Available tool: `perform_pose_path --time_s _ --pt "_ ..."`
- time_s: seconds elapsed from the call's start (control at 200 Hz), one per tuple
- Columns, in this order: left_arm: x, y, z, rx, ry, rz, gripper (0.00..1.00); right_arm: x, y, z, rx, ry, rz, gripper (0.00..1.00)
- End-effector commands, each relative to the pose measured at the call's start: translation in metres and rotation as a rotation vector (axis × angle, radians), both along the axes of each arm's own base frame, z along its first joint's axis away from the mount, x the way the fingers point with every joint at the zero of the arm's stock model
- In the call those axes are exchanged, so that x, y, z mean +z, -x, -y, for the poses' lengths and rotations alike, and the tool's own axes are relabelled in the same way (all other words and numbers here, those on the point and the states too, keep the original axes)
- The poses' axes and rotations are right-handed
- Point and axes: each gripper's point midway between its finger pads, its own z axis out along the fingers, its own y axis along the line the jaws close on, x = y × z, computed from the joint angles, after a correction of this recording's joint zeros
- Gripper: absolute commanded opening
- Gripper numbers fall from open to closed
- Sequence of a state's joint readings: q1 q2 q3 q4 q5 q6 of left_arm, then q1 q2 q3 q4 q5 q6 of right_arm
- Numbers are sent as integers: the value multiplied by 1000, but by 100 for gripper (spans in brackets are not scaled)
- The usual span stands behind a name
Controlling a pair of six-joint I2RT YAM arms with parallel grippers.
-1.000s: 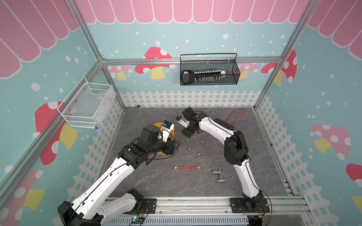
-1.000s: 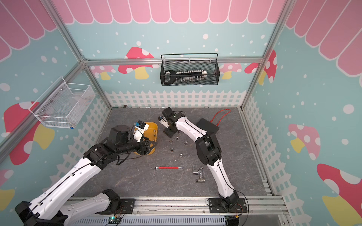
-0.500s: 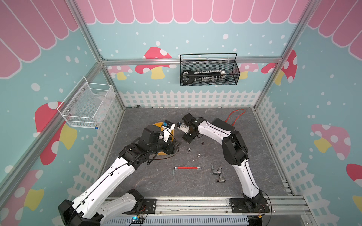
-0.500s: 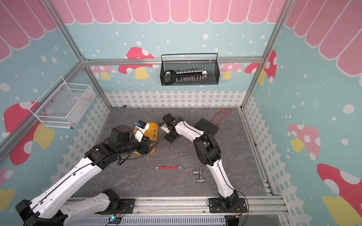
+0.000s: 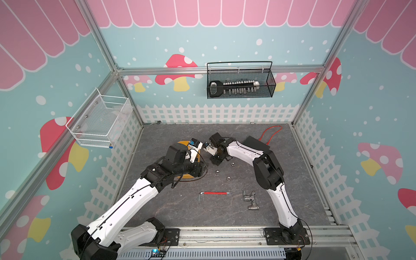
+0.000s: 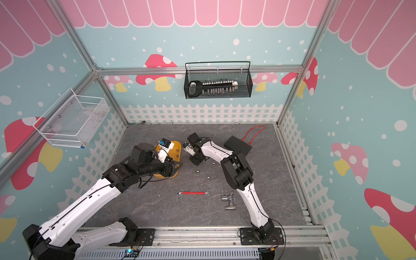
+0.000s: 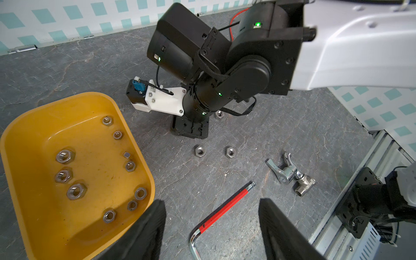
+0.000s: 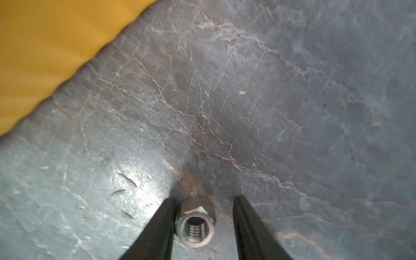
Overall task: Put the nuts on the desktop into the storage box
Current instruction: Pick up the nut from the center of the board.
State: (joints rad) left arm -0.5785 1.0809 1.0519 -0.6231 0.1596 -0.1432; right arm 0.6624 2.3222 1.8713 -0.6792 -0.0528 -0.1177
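The yellow storage box (image 7: 33, 139) holds several silver nuts; my left arm hides most of the box (image 5: 182, 143) in both top views. Four more nuts (image 5: 233, 163) (image 5: 217, 172) (image 5: 228, 178) lie on the grey desktop (image 5: 247, 225). My right gripper (image 8: 203, 200) points down at the desktop beside the box, astride another nut (image 8: 195, 227). One finger touches that nut and the other stands a little off it. From above, the right gripper (image 6: 195, 161) hides this nut. My left gripper (image 7: 211, 202) hangs open and empty over the desktop by the box's near corner.
A red-sleeved hex key (image 5: 215, 193) and a silver pipe fitting (image 5: 250, 201) lie nearer the front. A black flat box (image 5: 256, 143) with a red cable (image 5: 271, 132) sits at the back right. Wire baskets (image 5: 239, 83) (image 5: 101, 121) hang on the walls.
My right gripper has come down to the desktop beside the box, and its jaws have narrowed around a nut. The left arm has stayed still.
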Motion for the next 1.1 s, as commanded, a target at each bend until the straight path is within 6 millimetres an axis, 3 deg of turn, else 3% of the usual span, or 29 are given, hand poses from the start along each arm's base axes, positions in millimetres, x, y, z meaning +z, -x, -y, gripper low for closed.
perform_pose_path --time_s 0.0,0.09,0.215,0.32,0.515,0.705,0.861,0.961,1.096 --pt "8 -1 0 -8 -8 43 69 -23 16 8 -7 40 -60 34" --pt "6 -1 0 -8 -10 39 69 -25 19 9 -7 44 -65 31" --pt "5 -1 0 -8 -12 37 69 -25 21 11 -10 51 -62 20" --pt "7 -1 0 -7 -7 40 69 -21 18 10 -14 44 -51 19" --pt "28 0 -4 10 18 91 69 20 4 -6 -5 -31 15 19" --pt "61 6 -13 39 64 174 70 83 -3 -39 52 -168 63 20" --pt "74 14 -18 43 90 207 70 122 9 -78 150 -280 75 20" --pt "70 15 -19 46 89 199 70 126 18 -101 201 -308 70 22" --pt "63 14 -18 46 84 180 70 108 22 -123 227 -284 52 31"
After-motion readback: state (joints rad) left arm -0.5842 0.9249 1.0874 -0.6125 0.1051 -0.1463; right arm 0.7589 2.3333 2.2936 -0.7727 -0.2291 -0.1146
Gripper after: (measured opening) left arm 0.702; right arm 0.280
